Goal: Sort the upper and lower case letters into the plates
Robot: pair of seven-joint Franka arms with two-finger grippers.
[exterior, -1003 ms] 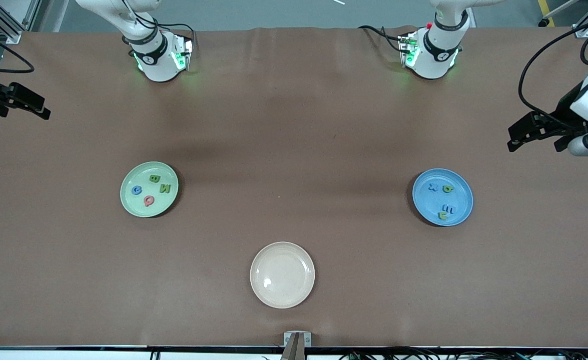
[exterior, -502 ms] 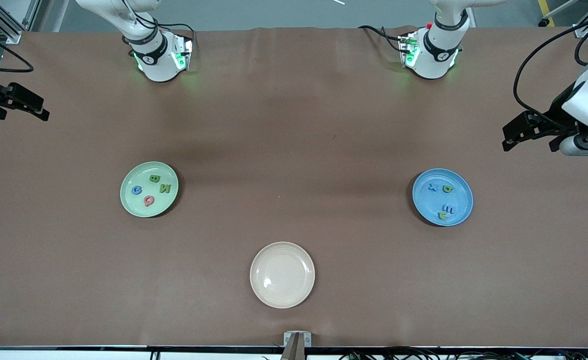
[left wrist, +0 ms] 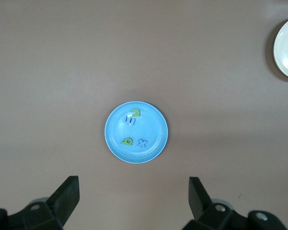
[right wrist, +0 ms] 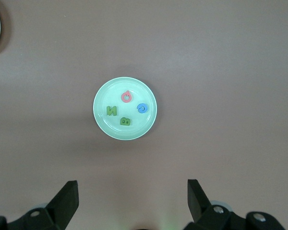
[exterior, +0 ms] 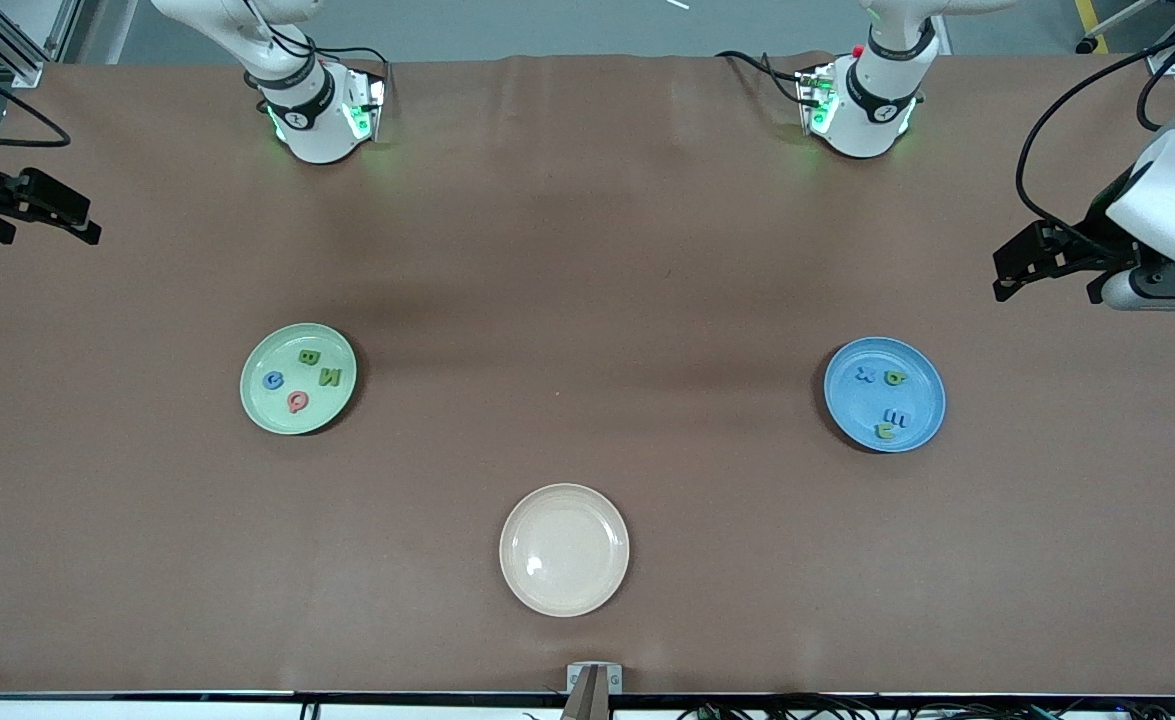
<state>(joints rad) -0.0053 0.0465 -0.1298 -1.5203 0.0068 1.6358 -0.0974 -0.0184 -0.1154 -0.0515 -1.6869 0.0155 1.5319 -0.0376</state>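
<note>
The green plate (exterior: 297,378) sits on the brown worktop (exterior: 587,250) toward the right arm's end, holding four letters: a green B (exterior: 309,357), a green N (exterior: 330,377), a blue G (exterior: 273,380) and a pink Q (exterior: 297,401). The blue plate (exterior: 884,394) lies toward the left arm's end with four small letters (exterior: 887,400) in it. A cream plate (exterior: 564,549) lies between them, nearer the front camera. The left gripper (left wrist: 132,199) hangs released, empty, above the worktop near the blue plate; the right gripper (right wrist: 132,199) likewise, near the green plate
</note>
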